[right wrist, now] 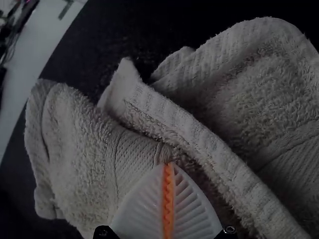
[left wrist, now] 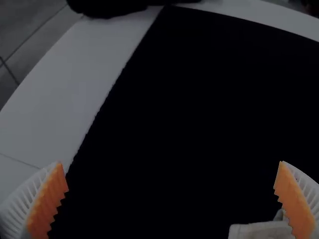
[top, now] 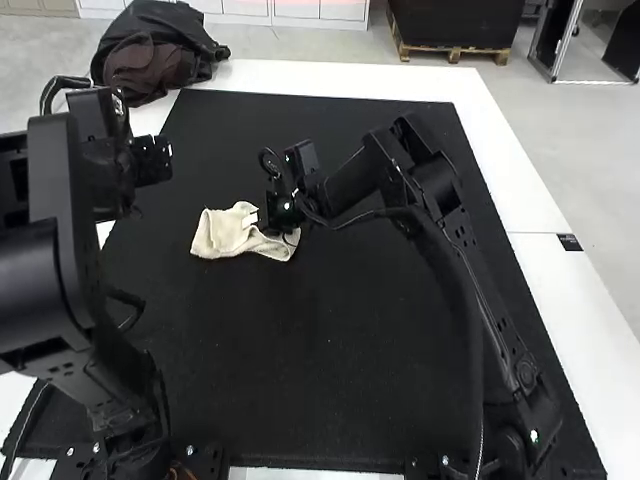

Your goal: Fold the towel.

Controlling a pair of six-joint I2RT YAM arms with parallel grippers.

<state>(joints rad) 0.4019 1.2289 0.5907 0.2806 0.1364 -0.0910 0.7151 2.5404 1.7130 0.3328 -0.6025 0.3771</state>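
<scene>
The cream towel [top: 228, 232] lies bunched on the black mat, left of the middle. My right gripper [top: 268, 218] is down at the towel's far side in the high view. In the right wrist view the fingers of my right gripper [right wrist: 168, 165] are together, pinching a small tuft of the rumpled towel [right wrist: 75, 144]; loose folds overlap beside them. My left gripper [top: 152, 160] hangs above the mat's left side, apart from the cloth. The left wrist view has my left gripper [left wrist: 171, 163] wide open with nothing between its fingers, and the towel's edge [left wrist: 261, 231] near one finger.
The black mat [top: 330, 370] covers most of the white table [top: 540, 205]. A dark jacket or bag [top: 150, 50] lies at the table's far left corner. My right arm stretches across the mat's right half toward the middle.
</scene>
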